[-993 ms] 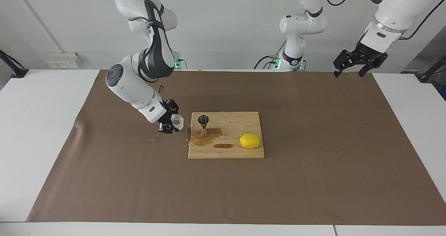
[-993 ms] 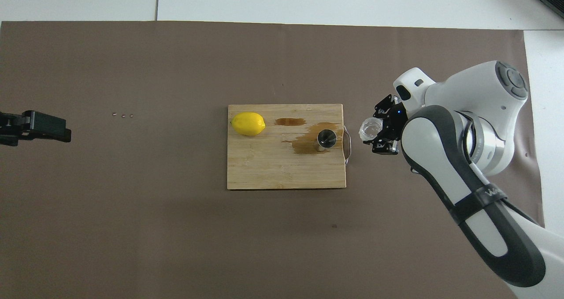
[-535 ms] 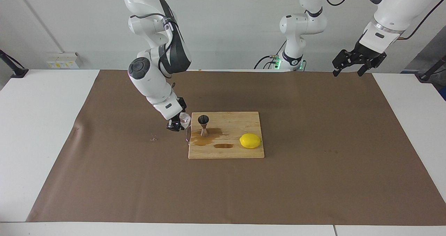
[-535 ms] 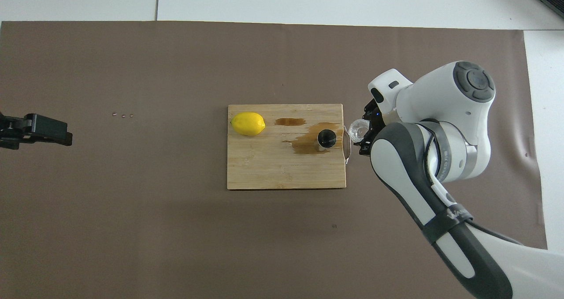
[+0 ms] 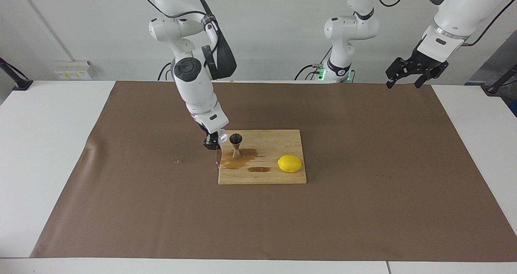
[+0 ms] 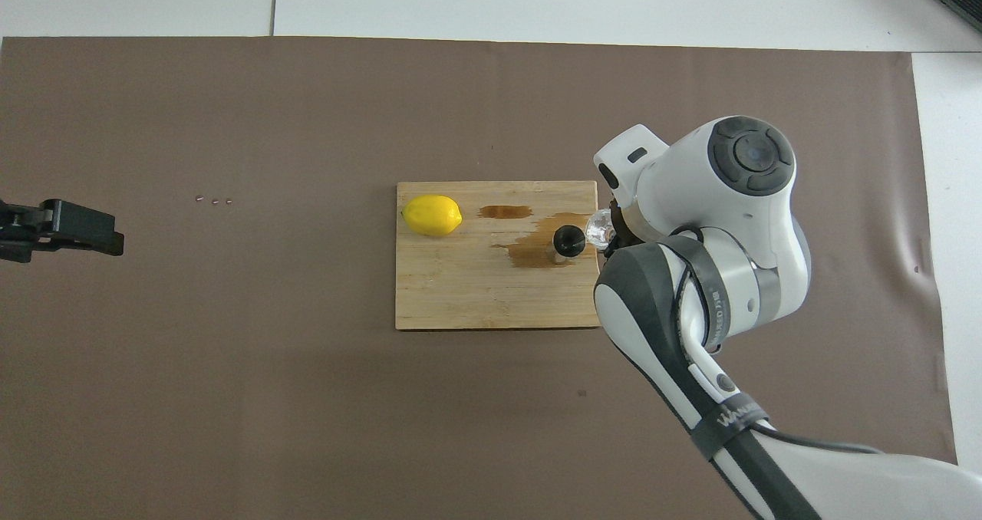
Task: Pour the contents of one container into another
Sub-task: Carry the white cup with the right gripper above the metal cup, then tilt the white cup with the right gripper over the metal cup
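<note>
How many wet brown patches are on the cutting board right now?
2. A large patch spreads around the foot of the jigger. A smaller separate streak lies between that patch and the lemon. The cutting board shows no others.

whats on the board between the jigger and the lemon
Only wet brown spill stains on the cutting board between the jigger and the lemon; no object. Both views show it.
</note>
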